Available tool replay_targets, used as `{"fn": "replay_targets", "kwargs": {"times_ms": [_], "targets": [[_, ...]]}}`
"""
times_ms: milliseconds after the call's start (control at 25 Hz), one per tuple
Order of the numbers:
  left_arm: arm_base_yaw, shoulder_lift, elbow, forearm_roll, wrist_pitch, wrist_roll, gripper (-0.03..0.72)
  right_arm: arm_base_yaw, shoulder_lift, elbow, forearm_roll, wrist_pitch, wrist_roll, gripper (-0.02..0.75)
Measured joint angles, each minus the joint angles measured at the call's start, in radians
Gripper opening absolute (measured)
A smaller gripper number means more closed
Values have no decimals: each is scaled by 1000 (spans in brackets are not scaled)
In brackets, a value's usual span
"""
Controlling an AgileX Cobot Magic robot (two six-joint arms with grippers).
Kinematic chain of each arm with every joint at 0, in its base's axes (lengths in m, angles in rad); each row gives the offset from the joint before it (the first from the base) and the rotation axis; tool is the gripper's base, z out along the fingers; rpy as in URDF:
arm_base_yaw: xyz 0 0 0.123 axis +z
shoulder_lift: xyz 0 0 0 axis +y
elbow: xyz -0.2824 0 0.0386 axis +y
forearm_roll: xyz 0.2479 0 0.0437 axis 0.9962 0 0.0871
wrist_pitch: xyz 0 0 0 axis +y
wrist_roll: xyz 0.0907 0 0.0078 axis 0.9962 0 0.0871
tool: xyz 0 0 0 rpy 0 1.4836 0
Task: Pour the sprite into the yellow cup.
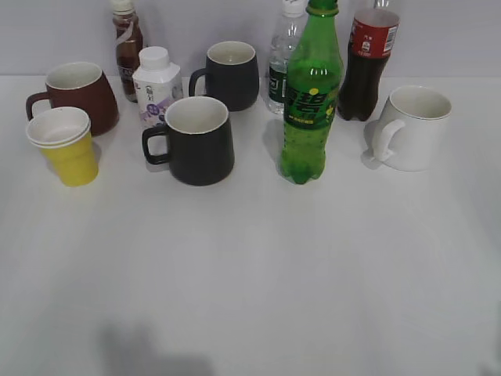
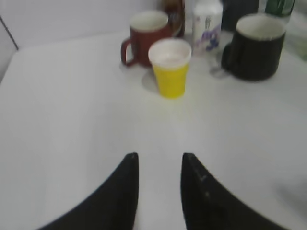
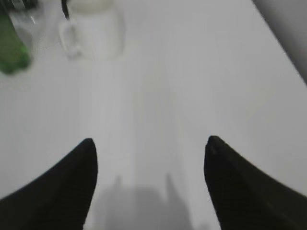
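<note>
The sprite (image 1: 311,94), a tall green bottle with a green cap and dark green label, stands upright in the middle of the table; its base shows at the top left of the right wrist view (image 3: 10,48). The yellow cup (image 1: 69,147) stands at the left beside a brown mug; it also shows in the left wrist view (image 2: 170,67). My left gripper (image 2: 159,158) is open and empty, well short of the cup. My right gripper (image 3: 151,143) is wide open and empty over bare table. Neither gripper shows in the exterior view.
A brown mug (image 1: 78,94), two black mugs (image 1: 196,139) (image 1: 231,74), a white mug (image 1: 411,127), a white milk bottle (image 1: 156,82), a tea bottle (image 1: 127,43), a water bottle (image 1: 283,55) and a cola bottle (image 1: 368,59) stand along the back. The table's right edge (image 3: 283,43) is near.
</note>
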Motion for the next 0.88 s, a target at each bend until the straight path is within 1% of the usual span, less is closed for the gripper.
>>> {"fn": "replay_targets", "kwargs": {"times_ms": [80,200,320,440,560,720,800,880], "targets": [[-15,28,1,2,-95,0,239,0,25,-3,26,-127,0,519],[-16,85,23,2,-251,0,239,0,89,-3,57,-308,0,519],[-16,161,62,-7,-383,0,239,0,192,-3,79,-408,-2,519],[-16,266,109,-27,-548,0,242,9,304,-2,81,-470,-5,518],[-16,400,147,-79,-723,0,250,48,395,-2,81,-556,-7,497],[-16,593,162,-139,-939,0,260,116,507,-2,81,-701,-14,453],[-16,714,162,-180,-1027,0,260,158,577,-2,81,-751,-23,445],[-16,866,162,-189,-1113,0,260,199,643,-2,81,-788,-44,440]]}}
